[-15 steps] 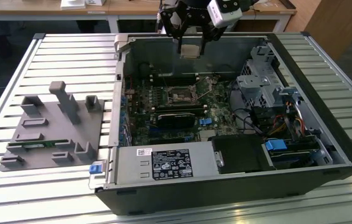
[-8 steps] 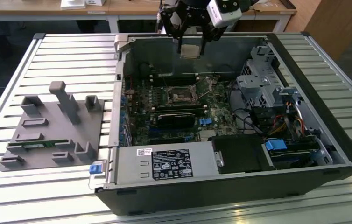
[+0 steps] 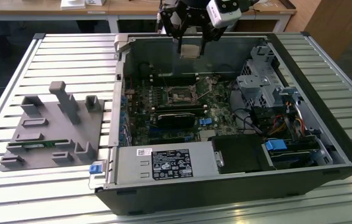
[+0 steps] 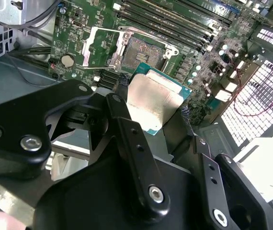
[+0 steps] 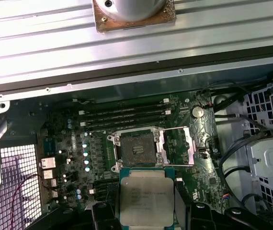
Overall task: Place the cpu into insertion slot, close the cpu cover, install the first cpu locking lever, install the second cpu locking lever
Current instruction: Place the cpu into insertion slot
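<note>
The flat silver-grey square cpu (image 5: 146,199) is pinched in the black gripper (image 5: 147,215) well above the dark-pinned insertion slot (image 5: 137,147); lowered askew, its pins could be bent.

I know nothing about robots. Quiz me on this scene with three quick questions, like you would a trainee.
1. True or false: the cpu already sits in the insertion slot.
2. The cpu cover is: A) swung open beside the slot; B) shut over the slot; C) lying outside the computer case.
3. Fill in: the pincer is shut on the ____.
Key: 1 false, the slot is empty; 2 A; 3 cpu.
</note>
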`<state>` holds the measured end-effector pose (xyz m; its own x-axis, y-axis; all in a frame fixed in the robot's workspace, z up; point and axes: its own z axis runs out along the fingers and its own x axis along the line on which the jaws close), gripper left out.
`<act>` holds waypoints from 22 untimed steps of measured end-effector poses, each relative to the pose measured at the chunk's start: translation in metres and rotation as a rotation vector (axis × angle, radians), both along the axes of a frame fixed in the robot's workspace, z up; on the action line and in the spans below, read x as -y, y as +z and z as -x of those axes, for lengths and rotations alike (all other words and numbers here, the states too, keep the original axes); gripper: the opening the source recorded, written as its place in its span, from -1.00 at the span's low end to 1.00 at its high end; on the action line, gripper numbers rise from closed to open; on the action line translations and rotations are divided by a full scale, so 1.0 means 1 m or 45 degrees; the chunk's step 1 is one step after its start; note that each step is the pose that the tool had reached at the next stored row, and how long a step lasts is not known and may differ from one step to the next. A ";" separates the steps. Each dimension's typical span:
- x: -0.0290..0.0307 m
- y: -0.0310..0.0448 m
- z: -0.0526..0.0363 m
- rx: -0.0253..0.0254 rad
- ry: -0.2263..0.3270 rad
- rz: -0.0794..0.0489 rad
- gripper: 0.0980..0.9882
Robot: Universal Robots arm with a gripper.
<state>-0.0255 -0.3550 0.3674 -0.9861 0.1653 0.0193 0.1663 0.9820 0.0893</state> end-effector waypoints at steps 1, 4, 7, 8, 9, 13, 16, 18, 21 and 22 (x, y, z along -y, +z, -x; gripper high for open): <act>0.0000 0.0000 0.0000 0.0000 -0.002 0.000 0.00; 0.0000 0.0000 0.0000 0.0000 -0.006 0.000 0.00; 0.0000 0.0000 0.0001 0.0000 -0.011 0.000 0.00; 0.0000 0.0000 0.0001 0.0000 -0.012 0.000 0.00; 0.0000 0.0000 0.0001 0.0000 -0.014 0.000 0.00; 0.0000 0.0000 0.0001 0.0000 -0.019 0.000 0.00; 0.0000 0.0000 0.0002 0.0000 -0.024 0.000 0.00; 0.0000 0.0000 0.0002 0.0000 -0.026 0.000 0.00; 0.0000 0.0000 0.0002 0.0000 -0.030 0.000 0.00; 0.0000 0.0000 0.0003 0.0000 -0.032 0.000 0.00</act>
<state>-0.0257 -0.3549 0.3674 -0.9816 0.1898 0.0193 0.1908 0.9776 0.0893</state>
